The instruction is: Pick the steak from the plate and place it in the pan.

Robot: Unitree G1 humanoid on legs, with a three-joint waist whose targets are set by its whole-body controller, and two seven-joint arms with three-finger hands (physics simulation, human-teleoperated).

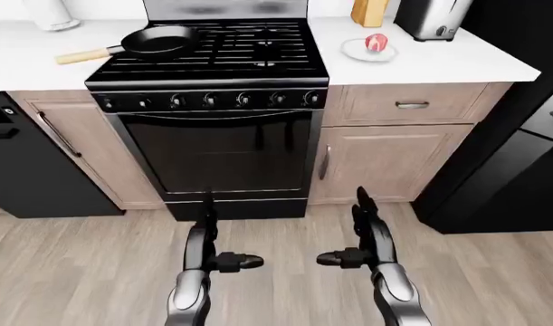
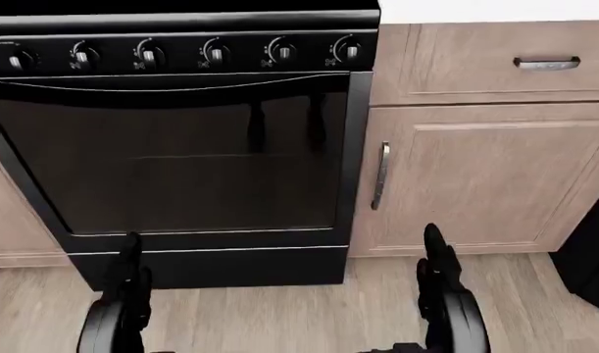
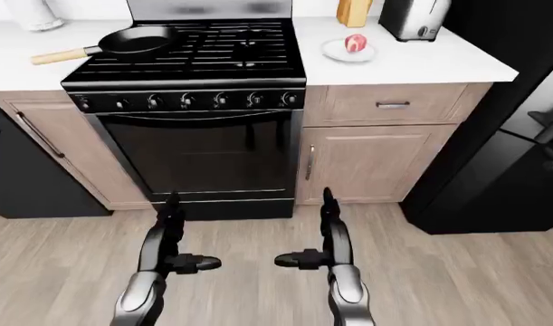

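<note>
Steak [image 1: 375, 42] sits on its plate [image 1: 367, 53] on the counter [image 1: 457, 58], far above the right hand [image 1: 362, 234]. Pan [image 1: 154, 41] rests on the stove [image 1: 212, 51], far above the left hand [image 1: 212, 238]. Both hands hang spread, empty, with the oven door [image 1: 217, 153] and a toaster [image 1: 430, 17] beyond.

Glossy black oven door [image 1: 217, 159]; matt wood-grain cabinets [image 1: 385, 159].

Toaster [image 1: 430, 17] and wooden block [image 1: 369, 11] cut by the left-eye view's top edge.
</note>
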